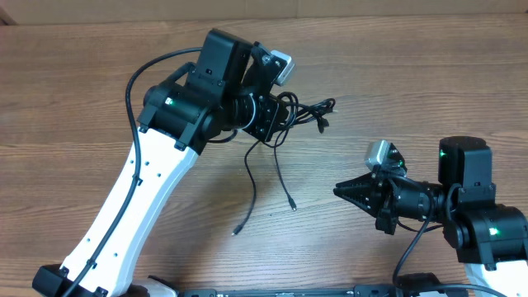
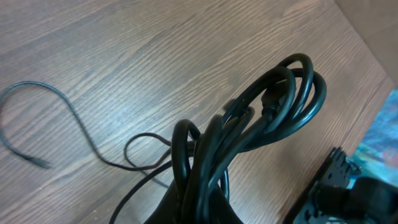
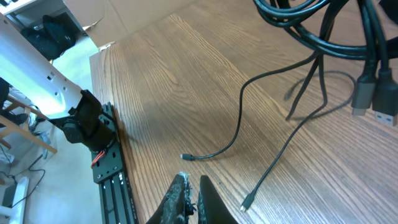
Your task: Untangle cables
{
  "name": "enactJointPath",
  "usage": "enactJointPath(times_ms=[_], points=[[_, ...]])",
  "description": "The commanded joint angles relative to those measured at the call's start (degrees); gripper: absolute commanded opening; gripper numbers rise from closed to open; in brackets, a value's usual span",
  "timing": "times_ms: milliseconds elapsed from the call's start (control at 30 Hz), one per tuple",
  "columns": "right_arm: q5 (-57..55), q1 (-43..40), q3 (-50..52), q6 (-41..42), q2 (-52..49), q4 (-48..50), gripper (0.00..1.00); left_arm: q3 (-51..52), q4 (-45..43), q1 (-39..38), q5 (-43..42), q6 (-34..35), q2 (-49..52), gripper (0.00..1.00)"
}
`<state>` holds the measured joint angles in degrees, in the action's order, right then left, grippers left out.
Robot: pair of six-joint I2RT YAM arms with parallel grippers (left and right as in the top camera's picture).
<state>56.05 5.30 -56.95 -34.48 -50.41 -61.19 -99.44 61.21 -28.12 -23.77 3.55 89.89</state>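
The cables (image 1: 307, 112) are a bunch of thin black cords hanging from my left gripper (image 1: 279, 109), which is shut on them above the table's middle. In the left wrist view the looped bundle (image 2: 264, 115) rises out between the dark fingers of the left gripper (image 2: 205, 210). Two loose ends trail down onto the wood, one plug (image 1: 238, 231) to the left and another plug (image 1: 292, 207) to its right. My right gripper (image 1: 340, 191) is shut and holds nothing, low on the right and apart from the cords. From the right wrist, the right gripper (image 3: 192, 177) points toward both plug ends (image 3: 185, 157) (image 3: 247, 202).
A black metal rail (image 3: 109, 168) runs along the table's near edge beside the left arm's base (image 1: 58, 280). Larger USB plugs (image 3: 373, 96) hang from the bundle. One thin cord (image 2: 62, 112) curls on the wood left of the bundle. The table's far edge (image 1: 371, 16) is close behind.
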Motion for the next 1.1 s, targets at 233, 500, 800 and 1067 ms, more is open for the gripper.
enactJointPath(times_ms=[233,500,800,1067], points=[[-5.6,0.2,-0.3,1.0,0.4,2.2,0.64,-0.8,9.5,-3.2,-3.0,-25.7,-1.1,0.04],[-8.4,0.2,-0.3,1.0,0.4,6.5,0.68,-0.8,14.1,-6.7,-6.1,-36.5,-1.1,0.04],[-2.4,0.2,-0.3,-7.6,0.4,1.7,0.61,-0.8,11.3,-10.6,-9.0,-40.7,-1.1,0.04],[-1.0,0.2,-0.3,-7.6,0.4,3.0,0.55,-0.7,12.5,-11.4,-8.2,-43.2,-1.1,0.04]])
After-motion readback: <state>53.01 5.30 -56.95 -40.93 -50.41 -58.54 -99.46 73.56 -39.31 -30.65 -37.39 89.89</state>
